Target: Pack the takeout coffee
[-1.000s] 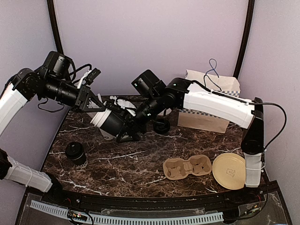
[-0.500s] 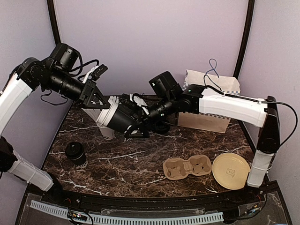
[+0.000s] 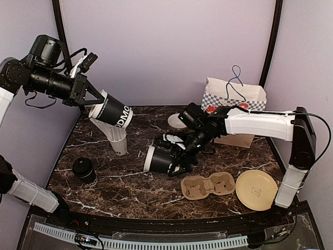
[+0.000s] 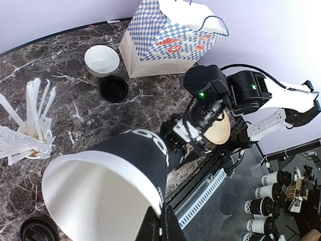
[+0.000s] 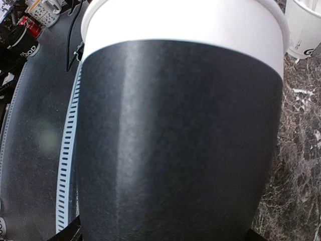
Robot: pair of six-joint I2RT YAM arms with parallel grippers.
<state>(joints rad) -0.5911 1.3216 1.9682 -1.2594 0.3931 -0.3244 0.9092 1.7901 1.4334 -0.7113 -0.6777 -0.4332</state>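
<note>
My left gripper [image 3: 92, 104] is shut on the rim of an open black cup [image 3: 111, 112], pinching its wall and holding it tilted high over the table's back left. In the left wrist view that cup [image 4: 115, 175] fills the foreground above the pinched fingers [image 4: 165, 223]. My right gripper [image 3: 176, 158] is shut on a second open black cup [image 3: 157, 160], held on its side low over the middle of the table. That second cup [image 5: 175, 135] fills the right wrist view. A third cup with a black lid [image 3: 84, 170] stands at the front left.
A white cup of white sticks [image 3: 117, 139] stands under the left cup. A white bowl [image 4: 102, 59] and a loose black lid [image 4: 114, 88] lie near the checkered paper bag [image 3: 235, 96]. A brown cup carrier [image 3: 208, 186] and a tan disc [image 3: 255, 190] lie front right.
The two black cups, together between both grippers a second ago, have come apart. My left arm rose up and left with one; my right arm dropped forward with the other.
</note>
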